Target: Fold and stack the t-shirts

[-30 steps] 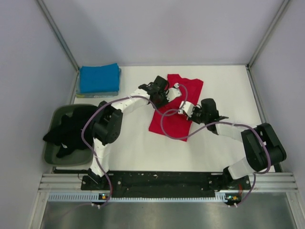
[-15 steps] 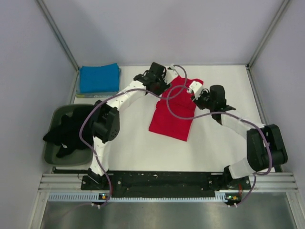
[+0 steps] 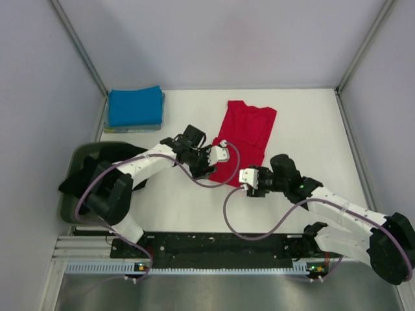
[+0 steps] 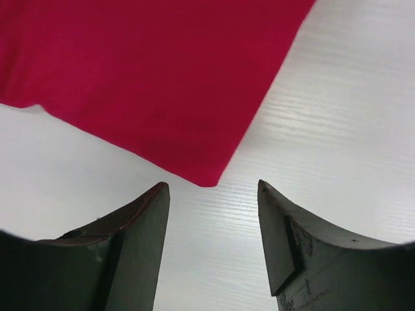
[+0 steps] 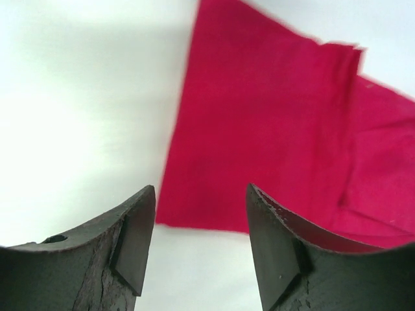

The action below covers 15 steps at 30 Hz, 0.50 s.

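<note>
Showing bright red cloth t-shirt (image 3: 245,135), seemingly folded lengthwise, flat on white counter (image 3: 305,120); left gripper (image 4: 211,188) and right gripper (image 5: 201,190) at its near corners, jaws spread.

red t-shirt (image 3: 245,138), folded narrow, mid-table toward far edge; blue t-shirt (image 3: 134,106), folded, far left corner; black t-shirt (image 3: 91,176), in tub (image 3: 68,209), left edge.

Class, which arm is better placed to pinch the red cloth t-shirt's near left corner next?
Left: the left pincer, open, frames that corner of the red cloth t-shirt; the right pincer is at the other near corner.
</note>
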### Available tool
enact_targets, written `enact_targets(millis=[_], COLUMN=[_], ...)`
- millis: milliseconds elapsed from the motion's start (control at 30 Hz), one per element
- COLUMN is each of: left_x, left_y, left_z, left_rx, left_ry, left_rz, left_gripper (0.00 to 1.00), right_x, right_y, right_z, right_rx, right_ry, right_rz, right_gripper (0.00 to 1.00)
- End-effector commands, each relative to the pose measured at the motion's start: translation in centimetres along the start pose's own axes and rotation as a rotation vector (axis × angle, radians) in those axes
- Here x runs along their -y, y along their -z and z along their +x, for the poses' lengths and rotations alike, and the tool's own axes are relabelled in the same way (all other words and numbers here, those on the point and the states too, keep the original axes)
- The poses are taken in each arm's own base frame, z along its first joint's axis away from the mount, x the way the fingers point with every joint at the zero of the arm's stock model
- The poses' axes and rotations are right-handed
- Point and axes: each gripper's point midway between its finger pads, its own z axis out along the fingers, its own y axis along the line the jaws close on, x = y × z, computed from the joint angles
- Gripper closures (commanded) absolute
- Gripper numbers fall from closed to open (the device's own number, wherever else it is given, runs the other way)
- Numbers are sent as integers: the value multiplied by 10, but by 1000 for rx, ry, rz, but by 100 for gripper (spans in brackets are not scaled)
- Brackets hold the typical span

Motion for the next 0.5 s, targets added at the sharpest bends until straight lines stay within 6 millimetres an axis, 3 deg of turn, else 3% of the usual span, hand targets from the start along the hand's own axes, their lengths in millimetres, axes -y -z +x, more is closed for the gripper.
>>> enact_targets(millis=[0,133,267,467], left_x=[-2,-6,1,3], left_y=[-2,-18,-32,-40], left_z=[-12,-2,8,22], left_rx=[99,53,-16,-74], left_ry=[-139,-178,-202,-200], left_rz=[-29,-84,-79,-82], left_gripper=[37,33,34,40], right_x=[-33,-40,-42,-41], right_y=[5,-8,-18,-22], right_z=[28,40,55,66], right_rx=[-138,-192,-277,-330], right_ry=[55,47,21,11], right_rz=[-68,-105,-120,-111], right_gripper=[43,48,52,58])
